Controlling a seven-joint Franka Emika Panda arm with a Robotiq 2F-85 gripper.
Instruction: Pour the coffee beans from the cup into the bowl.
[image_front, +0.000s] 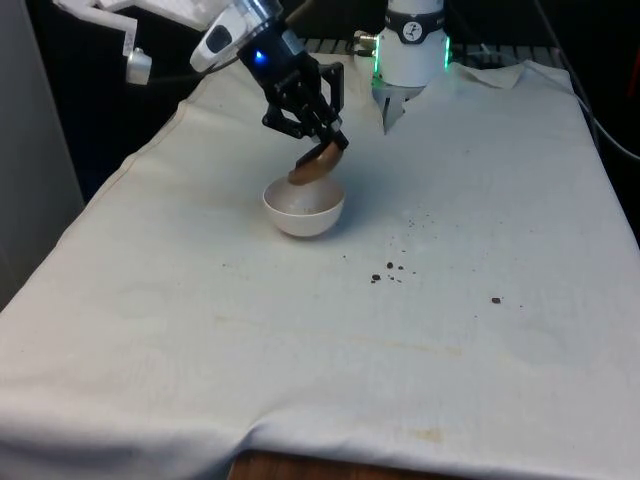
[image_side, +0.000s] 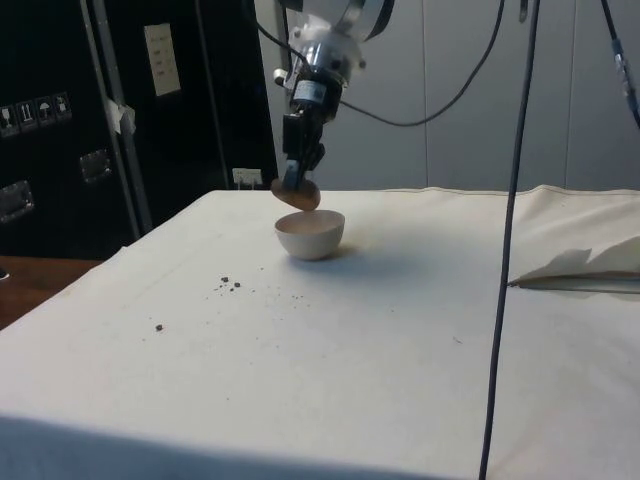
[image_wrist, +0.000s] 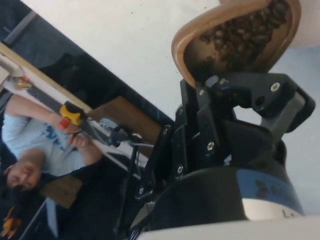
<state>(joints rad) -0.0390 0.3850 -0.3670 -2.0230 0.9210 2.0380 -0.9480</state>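
A: Cup (image_front: 318, 164) position: held in the air directly above the white bowl (image_front: 304, 208), tilted, but with its mouth still facing upward. Confirm from the side view.

B: Confirmed. The brown cup (image_side: 296, 193) sits just over the bowl (image_side: 310, 234), near its rim; whether the two touch cannot be told. The bowl stands upright on the white cloth (image_side: 400, 340).

A: End effector state?

B: The black gripper (image_front: 327, 146) is closed on the cup wall, one finger on each side. In the wrist view the gripper (image_wrist: 222, 82) clamps the cup's rim, and coffee beans (image_wrist: 245, 35) lie inside the cup (image_wrist: 235, 37), heaped toward its mouth.

A: Other items on the work surface?

B: A few loose beans (image_front: 388, 271) lie on the cloth (image_front: 330, 350), to the front view's right of the bowl and nearer the camera. One single bean (image_front: 495, 299) lies farther to the right, well apart from the bowl.
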